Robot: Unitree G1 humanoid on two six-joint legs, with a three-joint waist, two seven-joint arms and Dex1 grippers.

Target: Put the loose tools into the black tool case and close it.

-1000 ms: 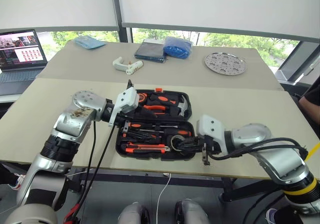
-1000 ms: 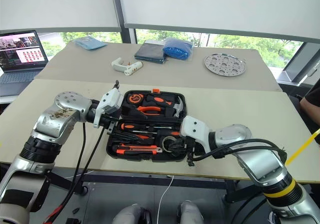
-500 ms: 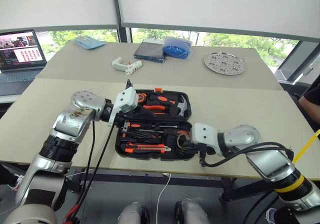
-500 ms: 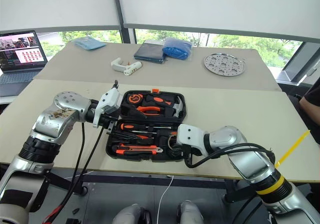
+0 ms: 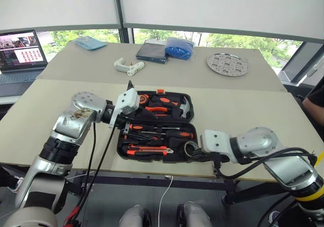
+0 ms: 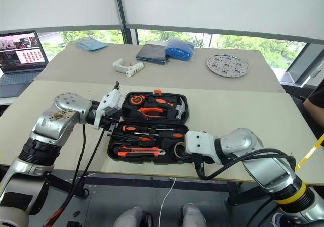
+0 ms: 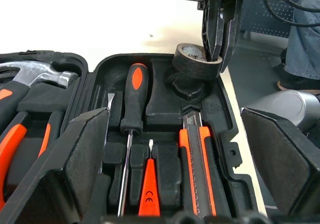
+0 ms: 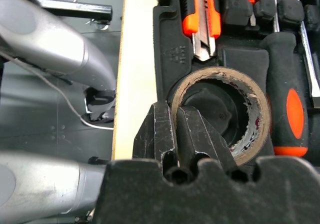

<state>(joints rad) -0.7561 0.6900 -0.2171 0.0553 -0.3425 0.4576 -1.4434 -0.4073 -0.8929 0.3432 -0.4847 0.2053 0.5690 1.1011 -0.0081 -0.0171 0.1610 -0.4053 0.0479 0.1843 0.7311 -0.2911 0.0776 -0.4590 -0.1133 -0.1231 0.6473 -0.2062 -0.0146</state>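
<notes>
While the case (image 5: 156, 127) lies open on the near table (image 5: 243, 110), I read the right gripper (image 8: 172, 134) as clamped on the wall of the tape roll (image 8: 220, 114), one finger inside the ring and one outside. The roll sits tilted over its round recess at the case's near right corner, not seated flat (the left wrist view shows one edge lifted). The left gripper (image 5: 127, 127) hangs over the left end of the case with its fingers spread wide, holding nothing.

In the near half of the case I see a screwdriver (image 7: 131, 119), the tester (image 7: 149, 189) and the knife (image 7: 196, 159), each lying in its recess. The far half carries a hammer (image 7: 37, 74) and orange-handled pliers (image 5: 159, 105).

On the far table lie a white pistol-shaped tool (image 5: 126, 65), a dark pouch (image 5: 152, 51), a blue bundle (image 5: 179, 47) and a perforated metal disc (image 5: 228, 64). A laptop (image 5: 20, 52) stands at far left.
</notes>
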